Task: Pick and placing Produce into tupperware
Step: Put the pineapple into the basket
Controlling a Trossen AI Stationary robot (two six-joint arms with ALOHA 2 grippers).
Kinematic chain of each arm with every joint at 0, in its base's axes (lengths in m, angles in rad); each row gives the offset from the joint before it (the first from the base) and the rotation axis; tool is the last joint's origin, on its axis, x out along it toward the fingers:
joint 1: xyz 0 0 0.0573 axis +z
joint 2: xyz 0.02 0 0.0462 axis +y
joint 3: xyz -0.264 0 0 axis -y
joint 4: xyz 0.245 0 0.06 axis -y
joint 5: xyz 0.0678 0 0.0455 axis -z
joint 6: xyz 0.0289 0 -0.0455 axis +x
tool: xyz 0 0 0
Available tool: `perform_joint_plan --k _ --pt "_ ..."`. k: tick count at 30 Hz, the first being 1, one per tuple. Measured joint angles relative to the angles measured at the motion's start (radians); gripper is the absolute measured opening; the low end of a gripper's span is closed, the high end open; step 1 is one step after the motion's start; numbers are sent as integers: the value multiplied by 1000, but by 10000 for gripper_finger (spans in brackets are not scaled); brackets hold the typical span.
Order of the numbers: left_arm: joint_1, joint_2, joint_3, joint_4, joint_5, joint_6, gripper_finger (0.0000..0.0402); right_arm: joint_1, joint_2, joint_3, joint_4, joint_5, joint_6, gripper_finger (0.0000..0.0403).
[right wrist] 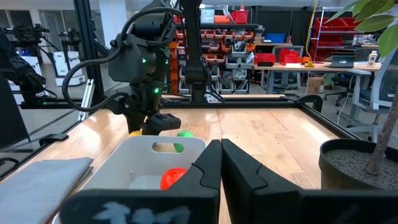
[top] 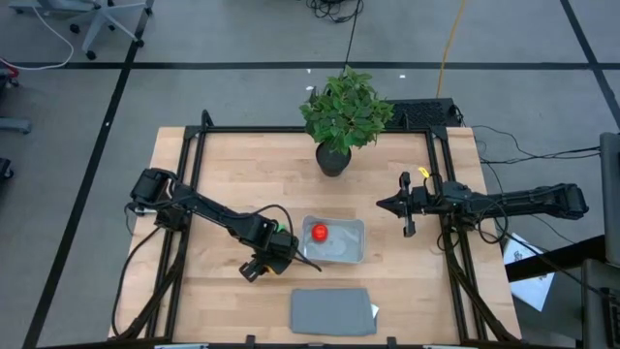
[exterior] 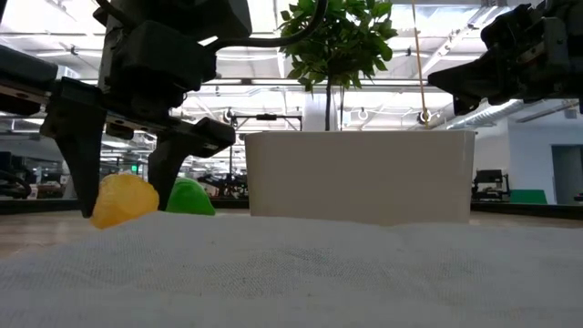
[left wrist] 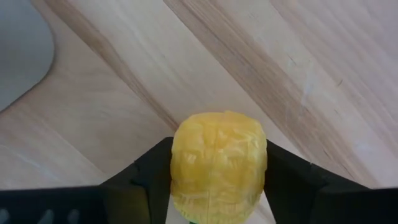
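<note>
Gripping the yellow piece [left wrist: 219, 165] between part-open fingers, our left hand [top: 260, 266] sits just left of the tupperware [top: 351, 252]; our right hand [top: 407, 206] waits shut.

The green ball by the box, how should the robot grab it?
Probably from straight above, pinching its round sides. The green piece sits on the table with the yellow piece and the left gripper close beside it, so side room looks tight.

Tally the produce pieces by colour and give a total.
Red: 1, the red piece in the tupperware.
Yellow: 1, the yellow piece between the left gripper fingers.
Green: 1, the green piece on the table.
Total: 3.
</note>
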Motion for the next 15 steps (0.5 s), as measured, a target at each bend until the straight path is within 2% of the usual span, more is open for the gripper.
perform_joint_plan --k 11,15 --pt "0 0 0 1 -3 -1 210 0 0 0 0 0 0 0" --pt "0 -24 0 -5 -33 -7 211 0 0 0 0 0 0 0"
